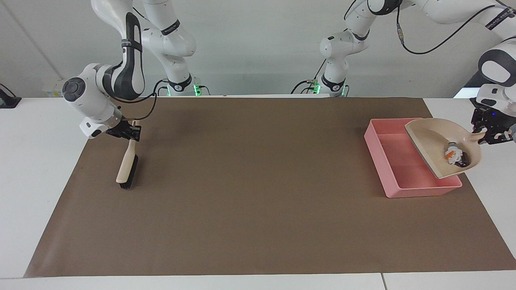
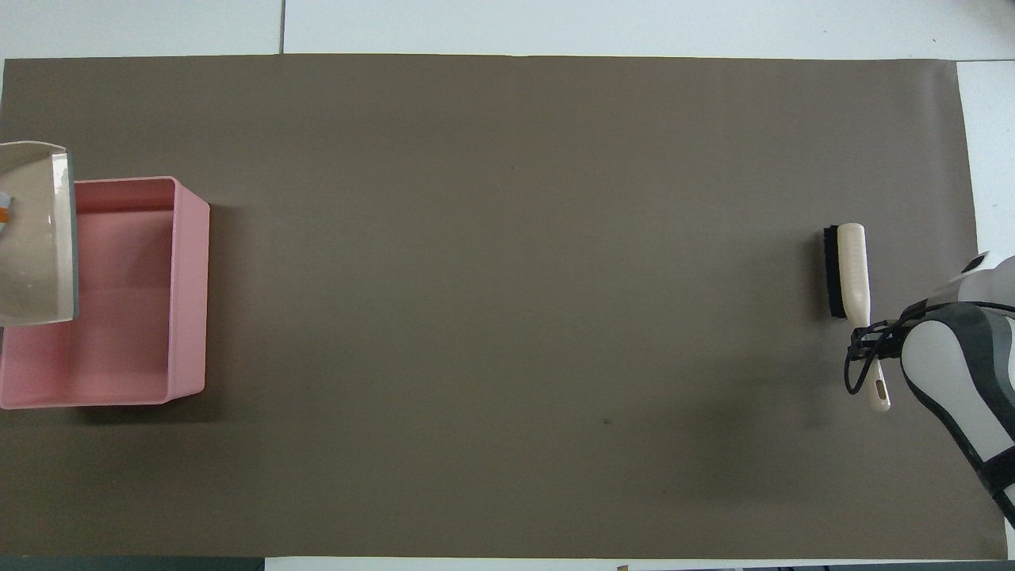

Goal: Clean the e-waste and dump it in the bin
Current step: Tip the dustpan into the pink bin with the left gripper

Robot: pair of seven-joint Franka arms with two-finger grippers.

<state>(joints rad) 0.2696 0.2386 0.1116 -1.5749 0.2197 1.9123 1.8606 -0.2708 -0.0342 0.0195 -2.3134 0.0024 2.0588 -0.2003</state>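
Resting in raised dustpan (image 1: pixel 437 150): e-waste (image 1: pixel 454 156); bin (image 1: pixel 389 161) bare.

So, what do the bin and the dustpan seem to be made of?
Bin: probably pink plastic, moulded in one piece with smooth, slightly glossy walls. Dustpan: apparently beige plastic, also smooth, with a highlight on its curved wall; its front edge looks grey, perhaps a rubber lip.

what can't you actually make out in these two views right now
- Left gripper: outside the overhead view's edge; shown only in the facing view, on the dustpan handle.
- E-waste: too small in the facing view to separate the two pieces; the overhead view's edge cuts it to a sliver.
- Right gripper: in the overhead view the arm and cable hide its hold on the brush.
- Bin: the dustpan covers part of its floor.
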